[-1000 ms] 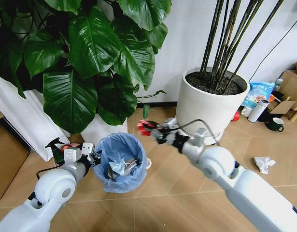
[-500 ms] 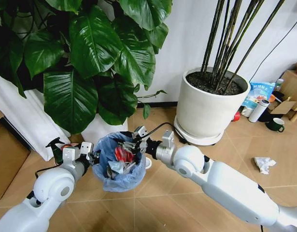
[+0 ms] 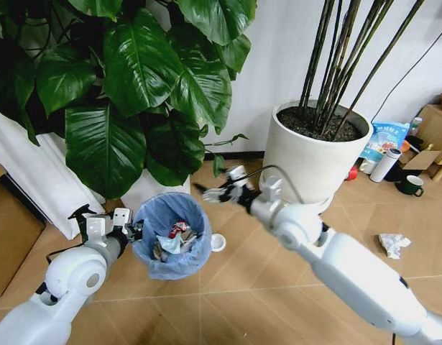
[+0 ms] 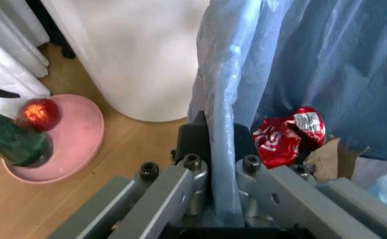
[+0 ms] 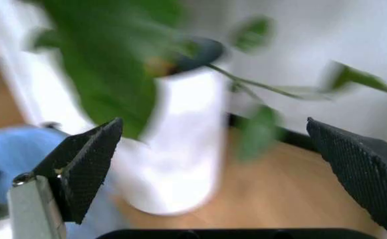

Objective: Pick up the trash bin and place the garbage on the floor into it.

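White wall, herringbone wood floor, big white plant pot, broad-leaved plant

Trash bin on floor; white disc at its 3 o'clock; tissue wad farther at 3 o'clock.

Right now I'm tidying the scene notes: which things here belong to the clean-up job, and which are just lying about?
Part of the job:
- trash bin, held at its rim by the left gripper
- red wrapper inside it
- tissue wad on the floor
- white disc
- right gripper, jaws open

Just lying about:
- plant pot
- white bottle
- dark mug
- pink dish
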`<state>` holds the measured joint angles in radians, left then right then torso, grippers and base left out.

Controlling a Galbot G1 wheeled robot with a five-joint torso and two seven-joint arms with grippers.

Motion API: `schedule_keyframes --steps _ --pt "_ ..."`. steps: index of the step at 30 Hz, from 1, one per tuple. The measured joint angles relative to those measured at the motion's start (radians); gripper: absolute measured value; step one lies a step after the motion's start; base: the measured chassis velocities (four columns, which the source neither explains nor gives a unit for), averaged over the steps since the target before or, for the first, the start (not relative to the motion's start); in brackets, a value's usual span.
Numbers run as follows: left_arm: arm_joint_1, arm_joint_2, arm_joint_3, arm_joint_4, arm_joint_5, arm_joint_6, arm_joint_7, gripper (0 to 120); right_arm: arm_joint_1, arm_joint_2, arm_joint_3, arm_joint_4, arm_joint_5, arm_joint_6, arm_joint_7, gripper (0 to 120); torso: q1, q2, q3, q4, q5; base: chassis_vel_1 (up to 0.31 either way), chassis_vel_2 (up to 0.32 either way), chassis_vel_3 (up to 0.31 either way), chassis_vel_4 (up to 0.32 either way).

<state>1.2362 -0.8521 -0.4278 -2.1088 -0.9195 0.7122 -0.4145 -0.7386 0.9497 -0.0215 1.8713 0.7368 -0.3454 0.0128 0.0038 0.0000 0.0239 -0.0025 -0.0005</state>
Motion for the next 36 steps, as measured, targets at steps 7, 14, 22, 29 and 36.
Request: schedule_keyframes --steps 7,14,22,29,36 --pt "0.0 -0.004 -0.007 -0.012 -0.009 -0.001 -0.005 0 -0.06 0.003 0.056 -0.148 -0.048 -0.011 -0.015 100 0.0 0.0 0.0 -0.0001 0.0 0.0 0.0 0.0 0.0" --pt "0.021 0.002 -0.012 -0.038 -0.014 -0.01 -0.009 0 -0.03 0.094 -0.028 -0.443 -0.174 0.054 -0.083 100 0.0 0.0 0.0 0.0001 -0.0003 0.0 0.0 0.0 0.0" --pt "0.025 0.014 -0.02 -0.051 -0.029 -0.023 -0.011 0 0.044 0.321 -0.125 -0.758 -0.284 0.141 -0.157 100 0.0 0.0 0.0 0.0008 -0.0004 0.0 0.0 0.0 0.0" --pt "0.028 0.02 -0.021 -0.066 -0.039 -0.026 -0.011 0 0.103 0.465 -0.091 -1.058 -0.442 0.211 -0.194 100 0.0 0.0 0.0 0.0003 -0.0005 0.0 0.0 0.0 0.0" --pt "0.023 0.022 -0.018 -0.073 -0.042 -0.027 -0.011 0 0.129 0.529 -0.044 -1.193 -0.504 0.233 -0.22 100 0.0 0.0 0.0 0.0002 -0.0005 0.0 0.0 0.0 0.0"
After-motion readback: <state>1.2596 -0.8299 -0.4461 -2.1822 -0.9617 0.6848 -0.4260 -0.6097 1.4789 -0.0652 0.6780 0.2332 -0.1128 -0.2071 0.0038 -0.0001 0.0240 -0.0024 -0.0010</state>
